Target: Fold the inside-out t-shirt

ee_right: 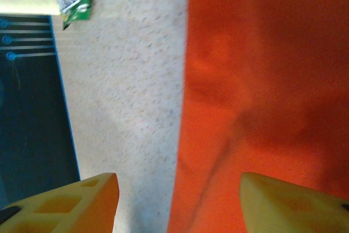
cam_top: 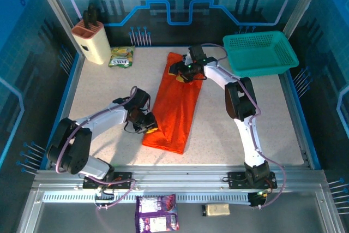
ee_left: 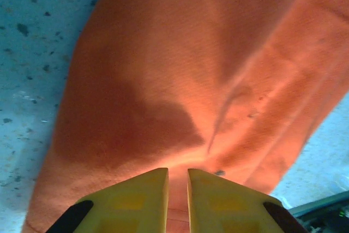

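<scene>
The inside-out t-shirt lies as a long, narrow orange strip down the middle of the table, running from the back towards the front. My left gripper sits at the strip's near left edge. In the left wrist view its yellow fingers stand only a narrow gap apart, low over the t-shirt, with cloth showing in the gap. My right gripper hovers over the strip's far end. In the right wrist view this gripper is wide open, straddling the left edge of the t-shirt, with nothing held.
A teal mesh basket stands at the back right. A cream knife block is at the back left, with a green packet beside it. A purple packet and a small pale block lie in front of the arm bases.
</scene>
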Motion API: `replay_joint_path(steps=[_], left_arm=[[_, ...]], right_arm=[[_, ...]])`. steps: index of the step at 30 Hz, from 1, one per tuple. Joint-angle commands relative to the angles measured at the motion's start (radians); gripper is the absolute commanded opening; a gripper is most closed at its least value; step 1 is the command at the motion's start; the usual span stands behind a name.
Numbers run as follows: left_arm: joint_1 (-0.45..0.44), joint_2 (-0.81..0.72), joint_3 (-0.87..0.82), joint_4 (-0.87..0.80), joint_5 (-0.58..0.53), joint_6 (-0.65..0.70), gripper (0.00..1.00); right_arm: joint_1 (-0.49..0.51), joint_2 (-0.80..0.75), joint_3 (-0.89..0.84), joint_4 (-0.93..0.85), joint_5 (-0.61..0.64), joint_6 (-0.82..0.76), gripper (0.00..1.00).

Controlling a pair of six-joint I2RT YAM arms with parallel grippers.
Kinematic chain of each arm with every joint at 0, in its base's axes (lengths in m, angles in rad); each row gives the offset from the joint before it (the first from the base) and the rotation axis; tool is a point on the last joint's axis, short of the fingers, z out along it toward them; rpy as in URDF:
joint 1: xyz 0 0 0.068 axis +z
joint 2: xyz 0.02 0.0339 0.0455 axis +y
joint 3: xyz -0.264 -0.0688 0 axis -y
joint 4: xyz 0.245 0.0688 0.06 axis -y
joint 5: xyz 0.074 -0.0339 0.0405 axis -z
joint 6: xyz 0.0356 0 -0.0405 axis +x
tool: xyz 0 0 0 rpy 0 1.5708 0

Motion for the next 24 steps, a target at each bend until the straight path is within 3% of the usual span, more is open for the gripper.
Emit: replay_joint_path(steps=[1, 7, 15, 19, 24], left_arm=[[0.003, 0.052, -0.031, -0.049, -0.017, 0.071, 0.17], [-0.020, 0.119, -0.087, 0.107, 0.128, -0.005, 0.16], [-0.085, 0.123, -0.064, 0.191, 0.162, -0.115, 0.16], [-0.107, 0.061, -0.028, 0.124, 0.098, -0.102, 0.16], [-0.135, -0.059, 0.078, -0.051, -0.056, 0.060, 0.17]], right_arm=[[-0.022, 0.084, 0.023, 0.000, 0.031, 0.017, 0.60], [-0.055, 0.201, 0.118, 0.046, -0.053, -0.028, 0.61], [-0.102, 0.331, 0.349, -0.034, -0.144, -0.105, 0.61], [-0.099, 0.309, 0.390, -0.042, -0.213, -0.122, 0.61], [-0.075, 0.172, 0.345, -0.145, -0.187, -0.180, 0.60]])
